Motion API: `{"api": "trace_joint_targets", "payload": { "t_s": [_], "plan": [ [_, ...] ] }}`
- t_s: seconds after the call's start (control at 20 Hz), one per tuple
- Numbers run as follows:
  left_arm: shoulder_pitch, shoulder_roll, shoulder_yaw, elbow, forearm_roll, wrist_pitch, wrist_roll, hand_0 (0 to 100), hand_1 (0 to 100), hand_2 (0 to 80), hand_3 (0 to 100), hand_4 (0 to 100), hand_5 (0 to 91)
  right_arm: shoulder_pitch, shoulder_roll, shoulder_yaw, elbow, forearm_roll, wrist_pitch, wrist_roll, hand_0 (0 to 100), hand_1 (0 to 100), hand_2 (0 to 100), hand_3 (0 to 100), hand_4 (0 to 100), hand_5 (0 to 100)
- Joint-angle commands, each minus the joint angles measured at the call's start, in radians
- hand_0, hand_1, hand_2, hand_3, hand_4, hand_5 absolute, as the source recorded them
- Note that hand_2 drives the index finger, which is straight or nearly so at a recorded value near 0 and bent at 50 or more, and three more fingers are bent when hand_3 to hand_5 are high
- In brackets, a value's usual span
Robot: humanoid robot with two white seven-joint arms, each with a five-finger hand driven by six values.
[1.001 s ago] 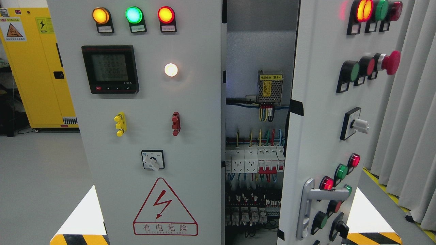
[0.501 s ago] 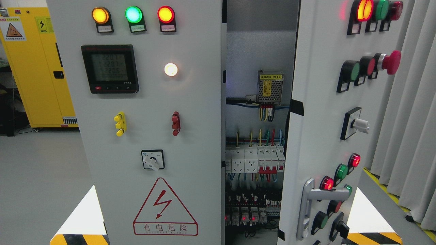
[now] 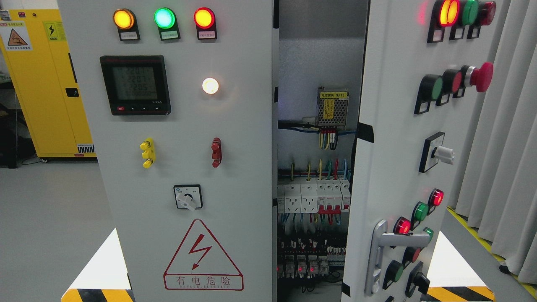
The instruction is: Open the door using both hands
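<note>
At the far left stands a yellow cabinet (image 3: 46, 84) with warning stickers near its top, on a grey floor (image 3: 50, 218); next comes the left door (image 3: 184, 151) of a grey electrical cabinet, facing the camera almost squarely; along its top sit an amber lamp (image 3: 123, 19), a green lamp (image 3: 164, 18) and a red lamp (image 3: 204, 18), all lit; below them are a black digital meter (image 3: 136, 85) with a lit display and, to its right, a glowing white lamp (image 3: 210, 85); lower down are a yellow terminal (image 3: 147, 153) and a red terminal (image 3: 216, 152), then a rotary switch (image 3: 188, 197), and under it a red triangular warning sign (image 3: 203, 256) with a lightning bolt; between the two doors the cabinet gapes, showing a power supply module (image 3: 332, 107) with a yellow label, coloured wires beneath it, a row of white circuit breakers (image 3: 312, 198) and dark relays lower still; the right door (image 3: 390, 167) is swung outward, so its face is seen at an angle; it carries lit lamps at the top, a red mushroom button (image 3: 482, 76), a selector switch (image 3: 438, 153), further red and green lamps, and a silver door handle (image 3: 386, 247) near its lower edge; grey curtains (image 3: 503, 138) hang at the far right; neither robot hand appears anywhere in the view, so the state of their fingers cannot be told.
</note>
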Motion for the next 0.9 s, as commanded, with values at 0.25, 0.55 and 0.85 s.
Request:
{"api": "trace_joint_targets", "payload": {
  "t_s": [0.25,0.55,0.85],
  "plan": [
    [-0.009,0.410,-0.097,-0.710,0.290,0.013,-0.072,12,56,0.0,0,0,0.0,0.017,-0.003,0.000,0.000,0.000,0.000,0.000,0,50,4,0,0,0],
    [-0.116,0.596,-0.154,-0.782,0.493,0.013,-0.193,12,56,0.0,0,0,0.0,0.017,-0.001,0.000,0.000,0.000,0.000,0.000,0,50,4,0,0,0],
    [-0.260,0.696,-0.220,-0.874,0.623,0.052,-0.196,12,56,0.0,0,0,0.0,0.019,-0.003,-0.002,0.002,0.000,0.000,0.000,0,50,4,0,0,0]
  ]
}}
